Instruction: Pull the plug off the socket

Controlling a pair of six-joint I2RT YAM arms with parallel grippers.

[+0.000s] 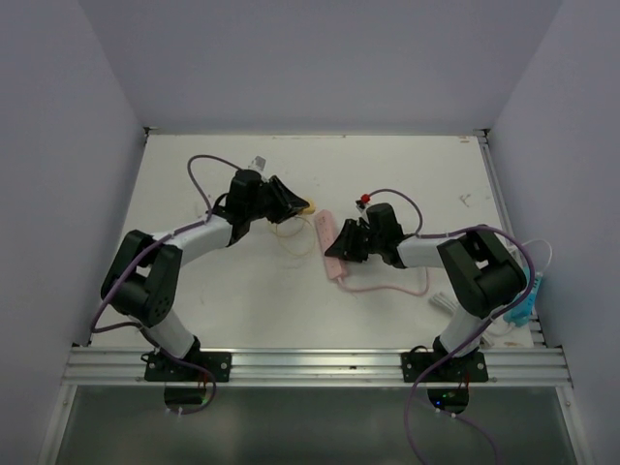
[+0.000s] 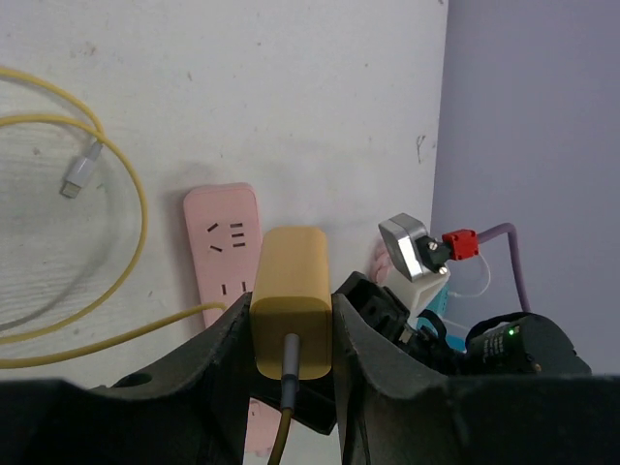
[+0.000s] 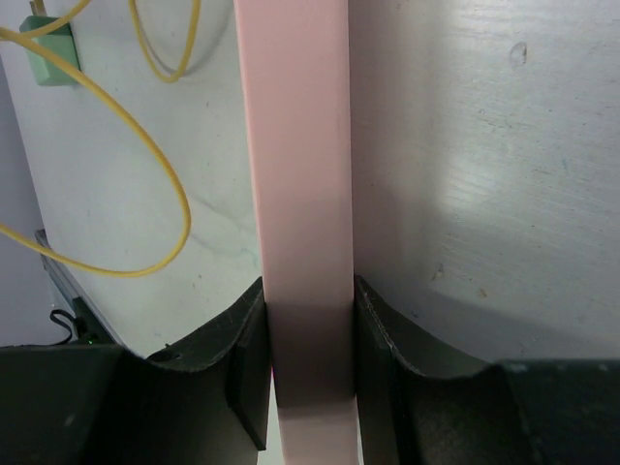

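My left gripper is shut on a yellow plug block. In the left wrist view the plug sits between both fingers of that gripper, its yellow cable looping over the table. The pink power strip lies flat just right of the plug, and in the top view the plug looks apart from its far end. Empty sockets show on the strip in the left wrist view. My right gripper is shut on the strip, whose sides the closed jaws of that gripper clamp.
The strip's pink cord curls toward the right arm's base. White cables and a teal object lie at the right edge. A green block lies by the yellow cable.
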